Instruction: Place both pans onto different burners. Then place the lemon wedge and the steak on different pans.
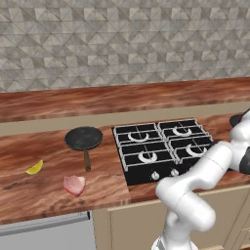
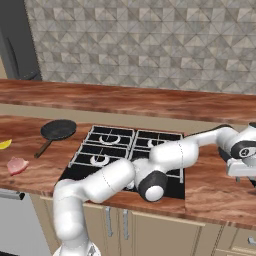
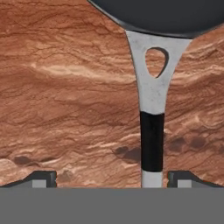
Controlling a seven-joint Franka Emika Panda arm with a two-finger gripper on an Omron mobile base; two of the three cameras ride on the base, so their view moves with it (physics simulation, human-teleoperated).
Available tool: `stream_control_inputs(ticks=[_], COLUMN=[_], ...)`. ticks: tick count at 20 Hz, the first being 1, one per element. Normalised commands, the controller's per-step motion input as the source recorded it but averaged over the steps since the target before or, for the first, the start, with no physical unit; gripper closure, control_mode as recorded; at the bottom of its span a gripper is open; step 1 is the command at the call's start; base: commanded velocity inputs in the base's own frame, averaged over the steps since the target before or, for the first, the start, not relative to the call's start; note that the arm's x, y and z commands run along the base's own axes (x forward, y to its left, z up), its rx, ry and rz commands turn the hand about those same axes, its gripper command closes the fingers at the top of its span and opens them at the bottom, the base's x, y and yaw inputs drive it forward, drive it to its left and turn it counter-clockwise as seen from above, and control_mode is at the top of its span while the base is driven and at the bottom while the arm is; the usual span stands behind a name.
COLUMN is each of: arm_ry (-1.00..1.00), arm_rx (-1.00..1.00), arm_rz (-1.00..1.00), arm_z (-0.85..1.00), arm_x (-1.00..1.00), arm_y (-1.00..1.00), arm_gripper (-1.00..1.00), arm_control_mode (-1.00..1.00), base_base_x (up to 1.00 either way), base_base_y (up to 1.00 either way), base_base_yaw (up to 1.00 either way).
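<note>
Second pan (image 3: 166,13): on the table right of the cooktop (image 1: 163,149), handle (image 3: 152,131) running lengthwise between the fully open, empty jaws of the gripper (image 3: 113,178), pan body straight ahead.

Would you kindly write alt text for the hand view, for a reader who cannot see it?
A black round pan lies on the reddish-brown wooden counter, its silver handle with a teardrop hole and a black grip band running straight down toward the camera. The open gripper hovers over the handle's end, one dark fingertip on either side of it, not touching it.
</note>
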Motion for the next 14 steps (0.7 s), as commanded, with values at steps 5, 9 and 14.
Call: stream_control_inputs(ticks=[5,9,14], arm_ry=[0.03,0.02,0.02], arm_rx=[0.02,0.03,0.06], arm_rz=[0.00,0.00,0.00], arm_z=[-0.01,-0.05,-0.01], arm_x=[0.18,0.11,0.11], arm_y=[-0.17,-0.24,-0.30], arm_gripper=[-1.00,-1.00,-1.00], arm_control_mode=[-1.00,-1.00,-1.00], base_base_x=[0.00,0.00,0.00], base_base_y=[0.00,0.00,0.00], base_base_yaw=[0.00,0.00,0.00])
